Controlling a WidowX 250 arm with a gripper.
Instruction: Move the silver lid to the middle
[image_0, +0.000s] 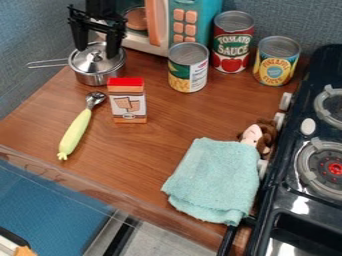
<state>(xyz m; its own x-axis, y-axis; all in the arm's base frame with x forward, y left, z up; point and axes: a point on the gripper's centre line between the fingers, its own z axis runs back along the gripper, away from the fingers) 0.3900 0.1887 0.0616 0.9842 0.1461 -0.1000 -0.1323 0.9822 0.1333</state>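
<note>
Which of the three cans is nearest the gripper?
The leftmost can, with the green, yellow and white label; the red-labelled can and the blue-and-yellow can both stand farther right.

Black tool (97, 46) over silver lid (95, 61) on pot (100, 76), spoon (81, 124) nearby

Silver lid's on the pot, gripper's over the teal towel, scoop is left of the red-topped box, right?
One miss: the gripper is over the silver lid, per the camera view. The rest holds: lid on the pot, scoop left of the red-topped box.
</note>
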